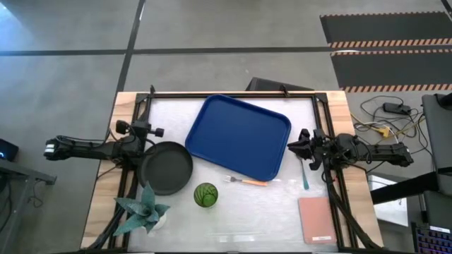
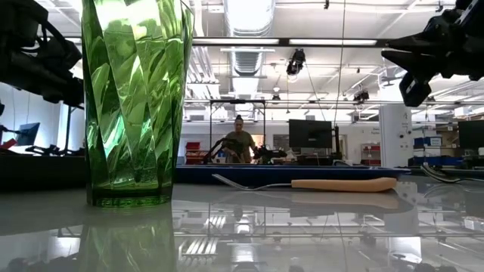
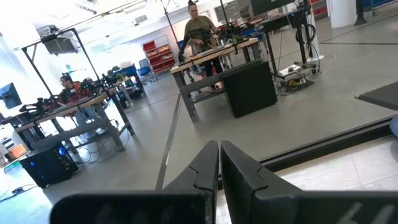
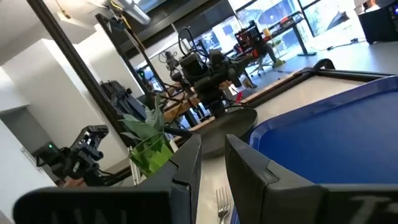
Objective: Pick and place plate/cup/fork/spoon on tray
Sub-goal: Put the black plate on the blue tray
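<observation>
The blue tray [image 1: 240, 137] lies slanted at the table's middle. The dark plate [image 1: 167, 167] lies left of it. The green cup [image 1: 205, 195] stands upright near the front, and fills the left of the low view [image 2: 136, 98]. The orange-handled fork [image 1: 247, 181] lies flat beside the tray's near edge. The teal-handled spoon [image 1: 305, 176] lies flat under my right arm. My left gripper [image 1: 161, 132] is shut and empty, raised just beyond the plate. My right gripper [image 1: 291, 146] is slightly open and empty, raised at the tray's right edge.
A pale teal spiky plant [image 1: 145, 209] stands at the front left. A pink pad [image 1: 316, 220] lies at the front right. Black frame rails run along the table's left, right and far edges. People work at benches in the room beyond.
</observation>
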`<action>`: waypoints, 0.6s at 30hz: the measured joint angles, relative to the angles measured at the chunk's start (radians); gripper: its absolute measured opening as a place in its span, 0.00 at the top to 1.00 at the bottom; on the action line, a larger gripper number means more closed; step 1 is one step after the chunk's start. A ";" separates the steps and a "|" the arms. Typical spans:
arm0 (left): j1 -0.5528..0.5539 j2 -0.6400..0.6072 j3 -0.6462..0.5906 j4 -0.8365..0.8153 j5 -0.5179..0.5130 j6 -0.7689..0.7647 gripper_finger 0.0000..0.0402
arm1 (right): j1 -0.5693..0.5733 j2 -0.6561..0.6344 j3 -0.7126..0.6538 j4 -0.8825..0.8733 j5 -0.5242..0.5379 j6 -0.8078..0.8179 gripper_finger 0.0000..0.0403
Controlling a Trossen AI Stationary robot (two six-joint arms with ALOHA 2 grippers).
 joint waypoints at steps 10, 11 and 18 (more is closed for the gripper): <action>0.000 0.000 0.000 0.000 0.000 0.000 1.00 | 0.000 0.000 0.000 0.007 0.045 -0.001 0.85; 0.000 0.000 0.000 0.000 0.000 0.000 1.00 | 0.000 0.000 0.000 0.007 0.048 -0.001 0.85; 0.000 0.000 0.000 0.001 0.005 -0.001 1.00 | 0.000 0.000 0.000 0.002 0.048 -0.001 0.85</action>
